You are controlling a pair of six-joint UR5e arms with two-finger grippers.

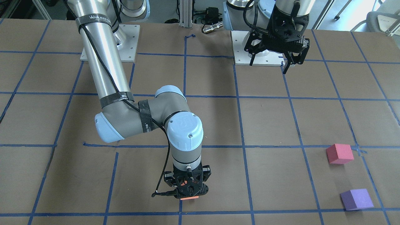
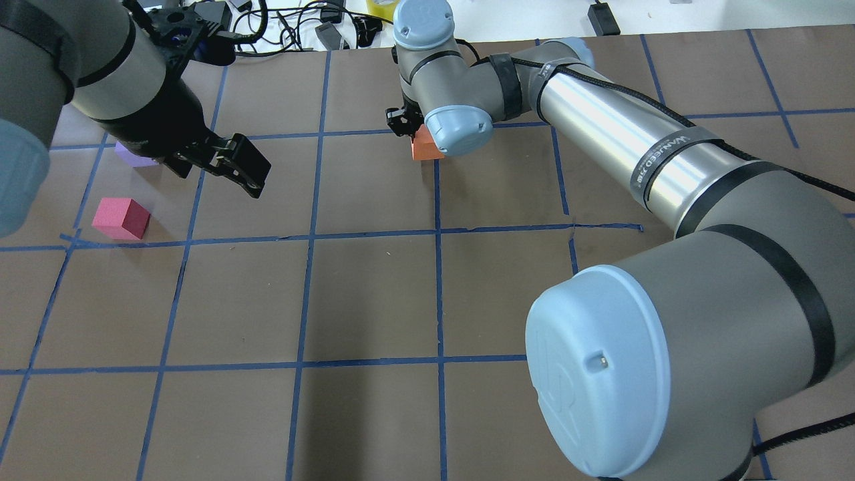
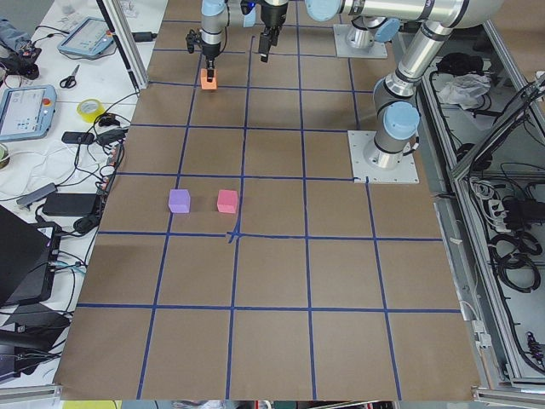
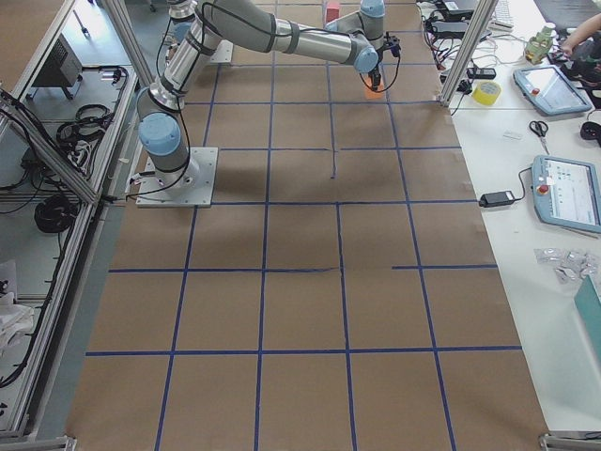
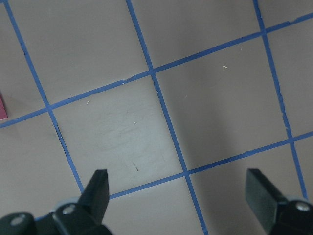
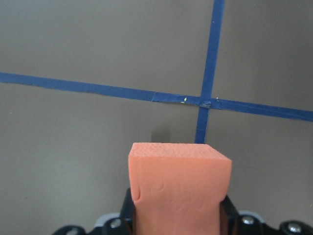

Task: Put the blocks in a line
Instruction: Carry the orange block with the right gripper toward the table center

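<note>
My right gripper is shut on the orange block, a little above the table near a tape crossing at the far middle. The block is at the bottom of the right wrist view and also shows in the overhead view. The pinkish red block and the purple block sit close together on the robot's left side. My left gripper is open and empty, raised above the table; its fingers stand wide apart. In the overhead view it partly hides the purple block, beside the pinkish red block.
Brown paper with a blue tape grid covers the table. The two arm base plates stand at the robot's edge. Cables, tape rolls and tablets lie on a side table beyond the far edge.
</note>
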